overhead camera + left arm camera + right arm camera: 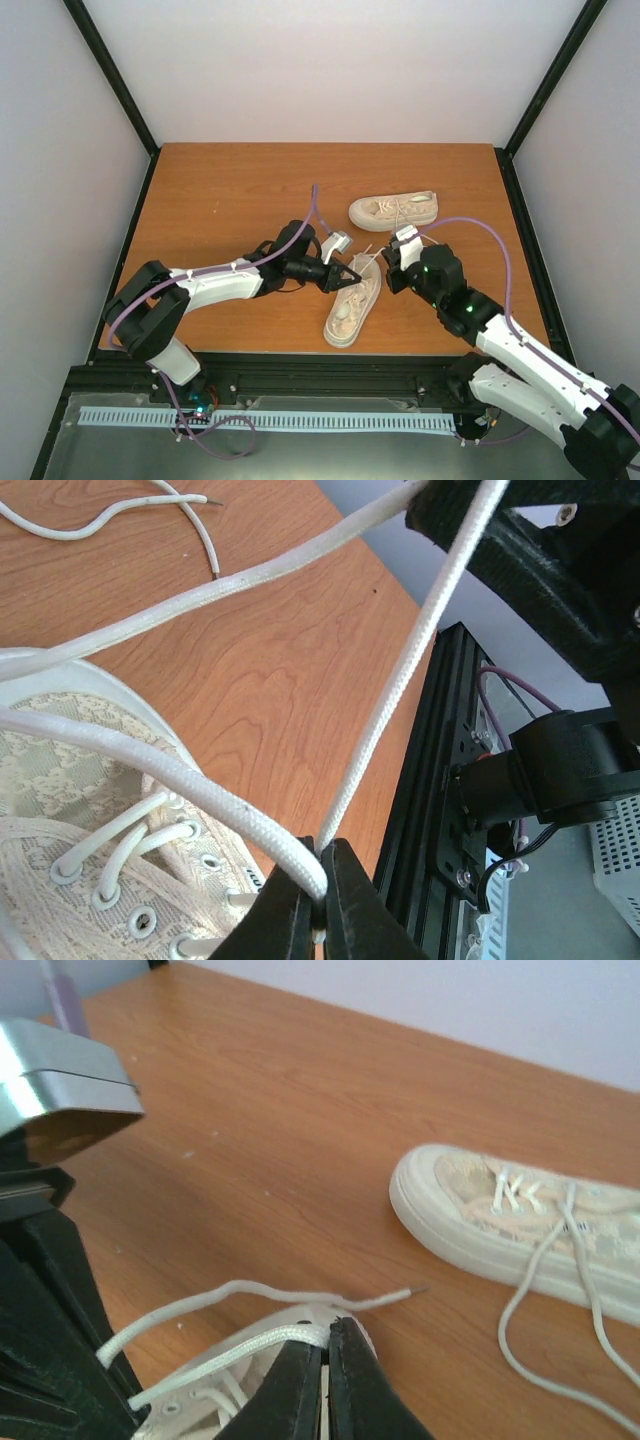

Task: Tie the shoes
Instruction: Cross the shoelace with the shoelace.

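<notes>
My left gripper [320,905] is closed on a lace [400,680] of the near shoe [352,305], and my right gripper [326,1355] pinches the other lace [280,1343]. The far shoe [393,210] lies apart. If I pull too hard, a thin lace may slip out, or the shoe may drag.

Wooden table [220,200], near shoe [352,305], far shoe [393,210], laces [502,1335] trailing
</notes>
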